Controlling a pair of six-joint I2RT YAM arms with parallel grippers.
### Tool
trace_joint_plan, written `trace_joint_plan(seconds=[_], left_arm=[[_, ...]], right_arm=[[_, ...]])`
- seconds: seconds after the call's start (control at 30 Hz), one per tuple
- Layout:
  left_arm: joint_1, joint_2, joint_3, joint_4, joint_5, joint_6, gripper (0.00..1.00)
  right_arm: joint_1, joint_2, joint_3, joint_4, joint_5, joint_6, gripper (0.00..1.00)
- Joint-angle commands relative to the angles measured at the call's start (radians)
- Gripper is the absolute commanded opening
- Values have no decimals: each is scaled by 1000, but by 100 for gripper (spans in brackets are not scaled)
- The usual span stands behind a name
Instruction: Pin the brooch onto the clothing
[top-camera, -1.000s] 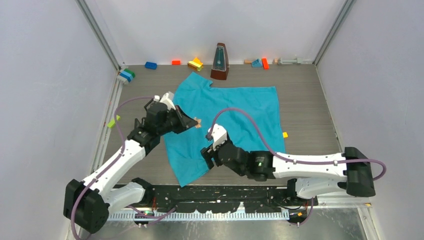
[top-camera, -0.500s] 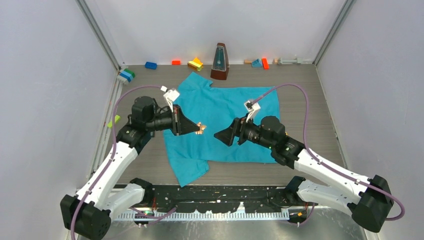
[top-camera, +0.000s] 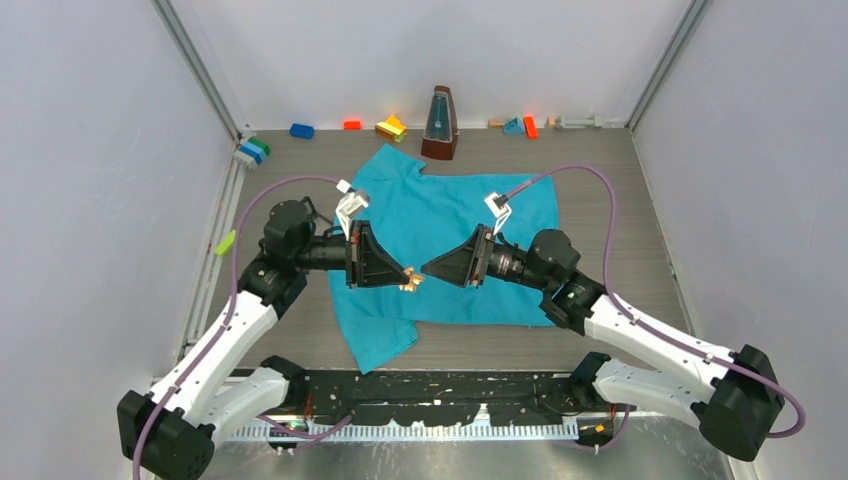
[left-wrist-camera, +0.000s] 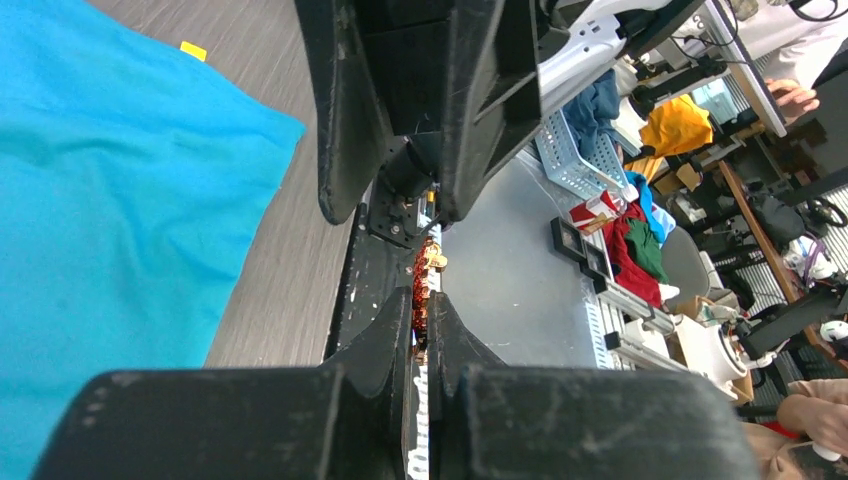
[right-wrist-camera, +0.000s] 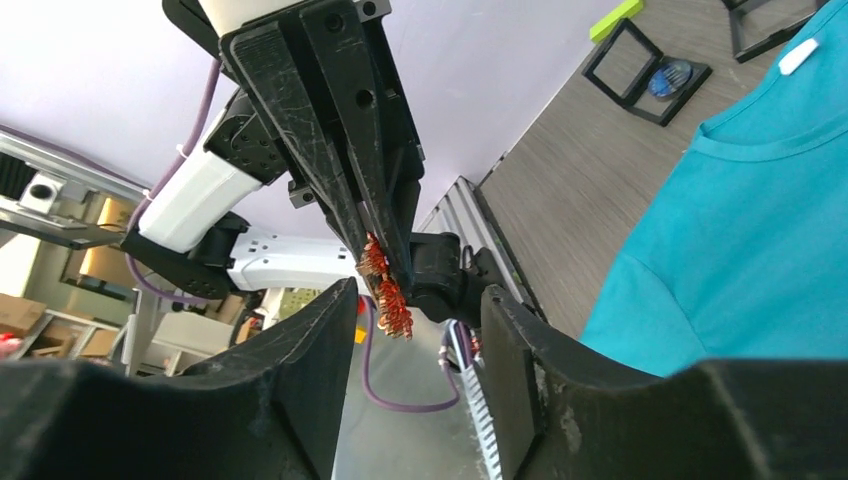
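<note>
Left gripper (top-camera: 405, 277) is clamped tight on the brooch (right-wrist-camera: 388, 290), a small red-gold piece sticking out past my fingertips, held in the air above the near part of the clothing (top-camera: 450, 215). Right gripper (top-camera: 428, 270) is about half open with nothing in it, tips facing the left ones, just beside the brooch and apart from it. The shirt lies flat mid desk, neck toward the left, one sleeve trailing to the near-left corner, not pinned yet. Looks like a handover or two-handed regrasp, so the step is getting the right fingers round the free end. To do it well: hold the left dead steady, ease the right in straight along the line of the brooch so it sits centred between the jaws, close on the body and not the pin, and let go with the left only once the right has bitten, since such a small thing could twist or drop onto the cloth. I can't tell whether the clasp is open. Desk (top-camera: 620, 230) is grey wood-grain, a metronome (top-camera: 439, 123) and toy blocks (top-camera: 301, 130) along the far edge, a yellow bit (top-camera: 570, 269) toward the right edge, pale lilac walls around, and a cluttered lab shows past the near edge in the left wrist view
</note>
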Motion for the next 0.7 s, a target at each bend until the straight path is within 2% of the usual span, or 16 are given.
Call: trace_joint_plan(seconds=[0.0, 0.4, 0.67], left_arm=[[-6, -24, -1, 73, 39, -12, 0], [-8, -26, -3, 75, 29, -13, 0], [-8, -30, -4, 77, 30, -13, 0]], right_arm=[[-3, 31, 3, 136, -51, 77, 53], [40, 60, -23, 244, -109, 102, 54], [50, 103, -23, 253, -104, 93, 44]])
